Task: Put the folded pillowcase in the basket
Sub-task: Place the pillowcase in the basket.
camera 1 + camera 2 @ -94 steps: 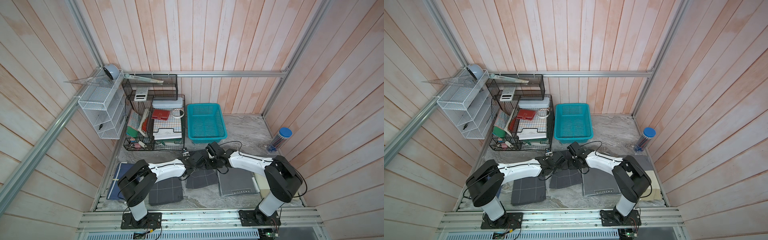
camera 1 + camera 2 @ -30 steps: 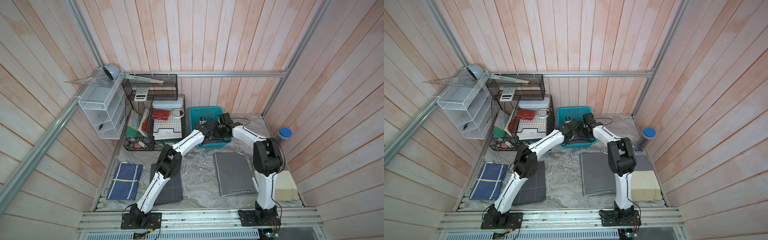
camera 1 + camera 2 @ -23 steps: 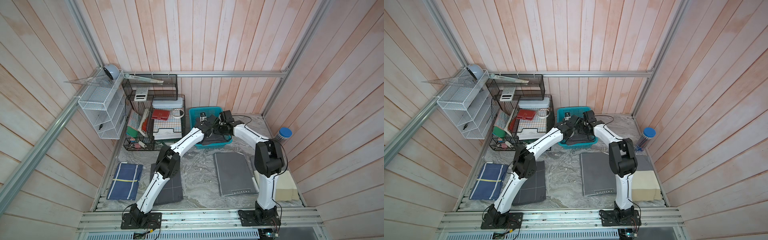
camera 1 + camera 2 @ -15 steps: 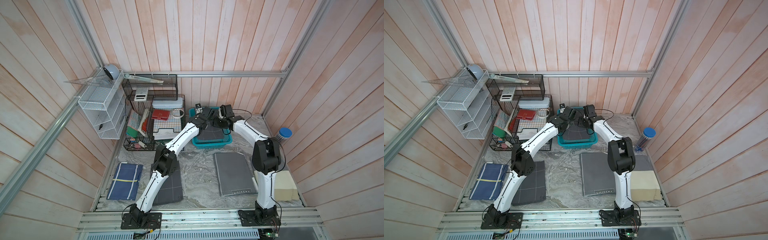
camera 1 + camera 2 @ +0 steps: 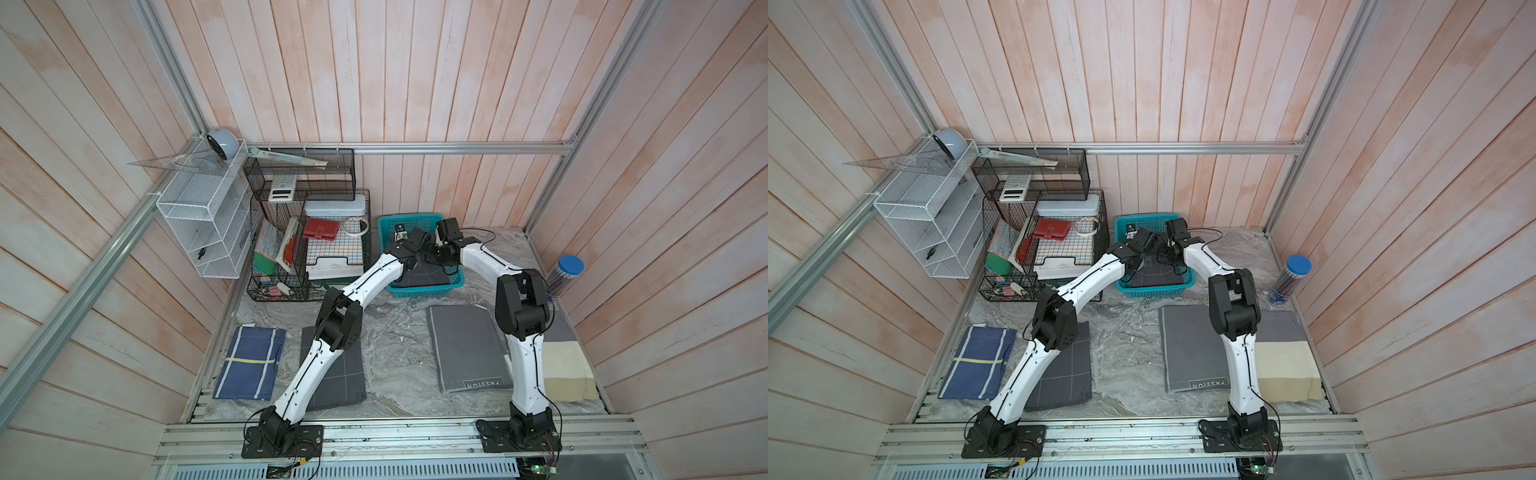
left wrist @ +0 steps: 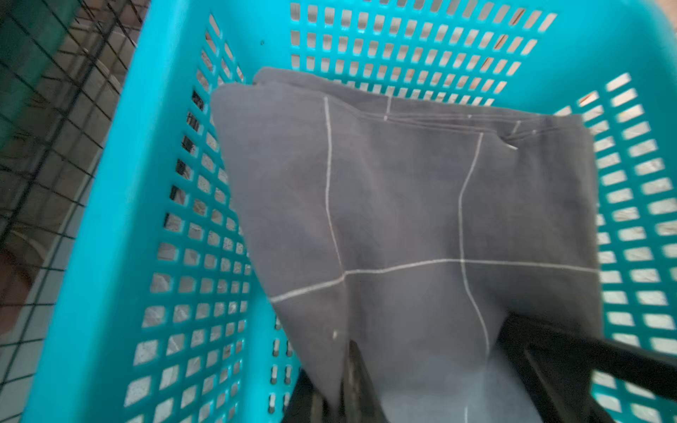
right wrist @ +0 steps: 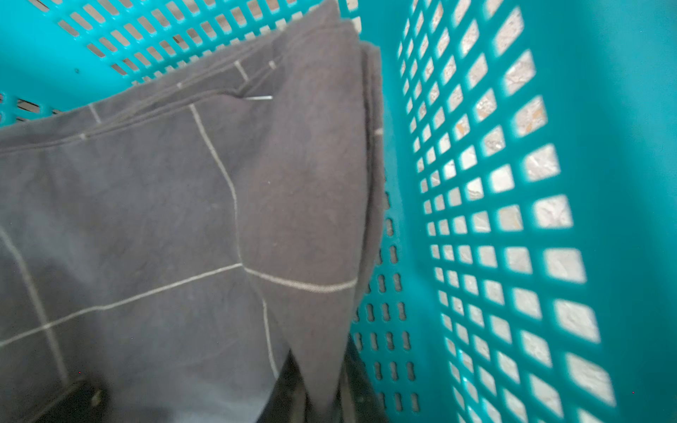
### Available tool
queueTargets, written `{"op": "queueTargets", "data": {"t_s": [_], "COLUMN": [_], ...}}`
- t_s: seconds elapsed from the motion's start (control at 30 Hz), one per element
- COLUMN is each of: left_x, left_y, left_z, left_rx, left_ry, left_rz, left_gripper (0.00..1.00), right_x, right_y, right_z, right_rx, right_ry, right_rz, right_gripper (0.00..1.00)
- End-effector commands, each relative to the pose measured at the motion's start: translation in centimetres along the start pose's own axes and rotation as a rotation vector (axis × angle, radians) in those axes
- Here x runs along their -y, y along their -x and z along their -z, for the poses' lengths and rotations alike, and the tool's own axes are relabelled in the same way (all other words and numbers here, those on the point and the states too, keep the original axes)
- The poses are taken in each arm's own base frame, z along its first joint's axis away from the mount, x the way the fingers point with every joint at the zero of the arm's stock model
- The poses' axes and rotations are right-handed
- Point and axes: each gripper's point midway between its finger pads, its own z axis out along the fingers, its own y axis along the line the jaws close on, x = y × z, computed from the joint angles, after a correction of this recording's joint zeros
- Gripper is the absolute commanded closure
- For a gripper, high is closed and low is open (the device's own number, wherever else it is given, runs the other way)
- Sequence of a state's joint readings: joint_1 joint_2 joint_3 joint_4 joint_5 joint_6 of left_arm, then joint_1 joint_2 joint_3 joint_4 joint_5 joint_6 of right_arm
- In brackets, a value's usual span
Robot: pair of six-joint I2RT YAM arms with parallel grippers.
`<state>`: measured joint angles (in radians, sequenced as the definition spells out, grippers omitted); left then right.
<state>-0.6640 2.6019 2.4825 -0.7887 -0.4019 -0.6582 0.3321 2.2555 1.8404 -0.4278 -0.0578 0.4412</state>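
Folded charcoal pillowcase (image 6: 403,219), thin white grid lines, within turquoise lattice-walled plastic basket (image 6: 110,219); left gripper (image 6: 335,392) and right gripper (image 7: 318,395) each pinch its edge.

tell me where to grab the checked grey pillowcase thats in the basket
Probably by the two corners of one edge, from above: the pillowcase is a floppy folded stack, and the basket walls block the sides. The left gripper and right gripper pinch such corners now.
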Motion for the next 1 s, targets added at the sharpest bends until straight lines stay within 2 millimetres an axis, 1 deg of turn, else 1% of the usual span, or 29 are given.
{"op": "queueTargets", "data": {"t_s": [0.0,0.1,0.13,0.2,0.23,0.3,0.33,0.37,0.4,0.43,0.53,0.6,0.63,0.7,0.73,0.8,0.9,0.97], "left_x": [-0.7,-1.0,-1.0,-1.1,-1.1,-0.9,-0.7,-0.4,-0.2,0.1,1.0,1.4,1.5,1.6,1.5,1.0,0.5,0.2], "left_y": [0.4,0.6,0.6,0.7,0.6,0.8,0.9,1.1,1.4,1.7,3.0,3.8,4.3,4.9,5.2,5.7,6.4,6.8], "left_z": [-0.4,-0.5,-0.4,-0.3,-0.2,0.1,0.4,0.9,1.2,1.7,3.7,5.1,5.9,7.3,7.9,9.2,11.8,13.8], "left_rx": [0.018,0.023,0.024,0.021,0.018,0.016,0.018,0.021,0.027,0.033,0.062,0.079,0.089,0.106,0.113,0.133,0.17,0.205], "left_ry": [0.034,0.045,0.048,0.049,0.047,0.037,0.03,0.02,0.01,0.0,-0.032,-0.05,-0.055,-0.064,-0.063,-0.055,-0.067,-0.083], "left_rz": [0.005,0.007,0.006,0.009,0.011,0.016,0.019,0.019,0.019,0.019,0.021,0.022,0.027,0.036,0.042,0.062,0.091,0.102], "left_gripper": [1.0,1.0,0.97,0.9,0.82,0.75,0.69,0.63,0.6,0.57,0.41,0.38,0.37,0.37,0.37,0.37,0.37,0.37], "right_x": [-0.2,-0.4,-0.5,-0.7,-0.8,-1.1,-1.2,-1.2,-1.3,-1.4,-1.5,-1.7,-1.9,-2.0,-2.1,-1.9,-1.6,-1.2], "right_y": [0.6,0.5,0.5,0.5,0.7,1.0,1.4,1.7,2.0,2.2,3.0,3.3,3.5,3.4,3.4,3.2,2.8,2.8], "right_z": [-0.5,-0.9,-1.0,-1.1,-1.0,-0.8,-0.5,-0.1,0.2,0.6,2.3,3.3,3.9,4.4,4.5,4.0,2.7,1.7], "right_rx": [0.007,-0.004,-0.008,-0.013,-0.011,-0.003,0.004,0.01,0.014,0.019,0.038,0.056,0.066,0.078,0.084,0.073,0.048,0.038], "right_ry": [0.022,0.038,0.042,0.051,0.053,0.058,0.059,0.059,0.057,0.055,0.057,0.066,0.073,0.082,0.087,0.084,0.068,0.046], "right_rz": [-0.017,-0.027,-0.029,-0.03,-0.031,-0.028,-0.026,-0.023,-0.018,-0.015,-0.017,-0.015,-0.015,-0.018,-0.018,-0.019,-0.011,0.0], "right_gripper": [0.98,0.94,0.91,0.79,0.74,0.61,0.55,0.51,0.49,0.48,0.47,0.47,0.47,0.47,0.47,0.47,0.47,0.47]}}
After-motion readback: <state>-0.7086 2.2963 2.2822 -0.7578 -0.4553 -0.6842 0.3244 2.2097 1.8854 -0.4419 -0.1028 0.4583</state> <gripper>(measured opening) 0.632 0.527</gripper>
